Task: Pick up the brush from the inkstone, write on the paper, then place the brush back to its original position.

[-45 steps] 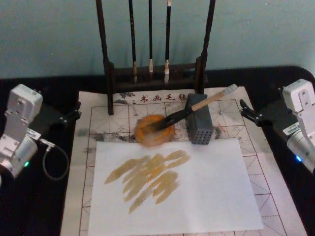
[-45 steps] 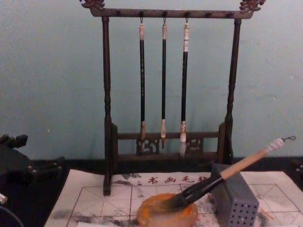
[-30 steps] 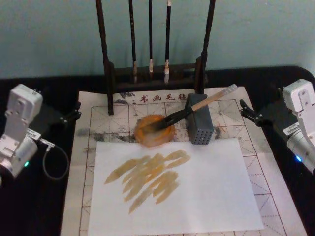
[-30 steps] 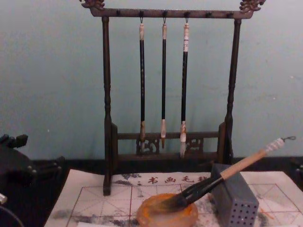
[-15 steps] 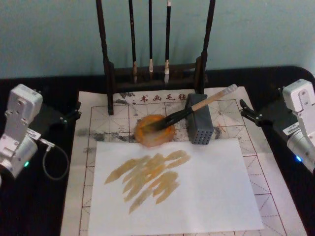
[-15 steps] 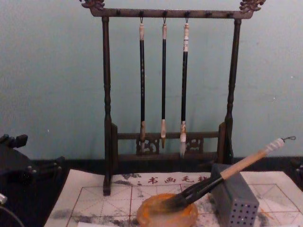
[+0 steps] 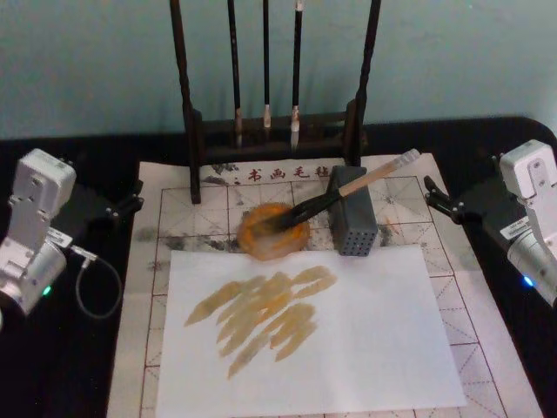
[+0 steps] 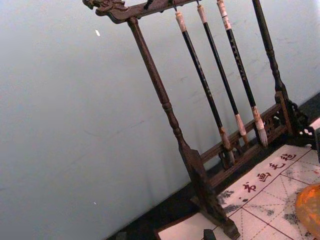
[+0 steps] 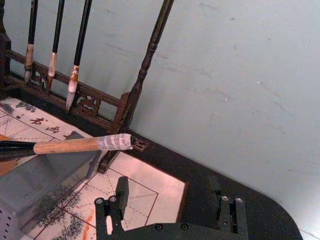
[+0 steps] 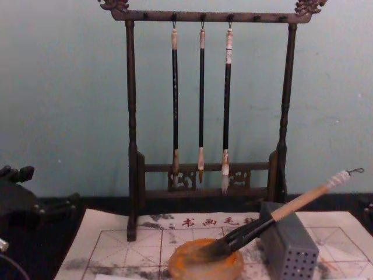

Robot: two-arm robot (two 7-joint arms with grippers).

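1. Against the earlier frames nothing has moved. The brush [image 7: 348, 186], the inkstone [image 7: 254, 240], both sheets and both arms sit where they were.
2. Brushes: one large brush and three thin dark-handled brushes [image 10: 201, 87].
3. The large brush has its dark tip in the inkstone. Its tan handle leans across the top of the grey perforated block [image 7: 352, 225], and the white-wrapped end rises up toward the robot's right.
4. The three thin brushes hang side by side, tips down, from the top bar of the one dark wooden rack [image 10: 132, 116]. The rack stands at the far edge of the paper [image 7: 146, 313].
5. Inkstone: one. It is orange-brown and round, and sits on the gridded paper just left of the block with a small gap between them.
6. Sheets: two. The gridded paper lies flat on the black bench [image 7: 70, 366]. A plain white sheet [image 7: 365, 340] lies over its near part and carries a cluster of tan strokes.
7. Pincers: two.
8. The left pincer [image 7: 132, 196] is over the bench by the paper's left edge, its fingers apart and holding nothing.
9. The right pincer [image 9: 167, 210] is by the paper's right edge, spread wide and empty. The brush's wrapped end lies ahead of it, not touching.
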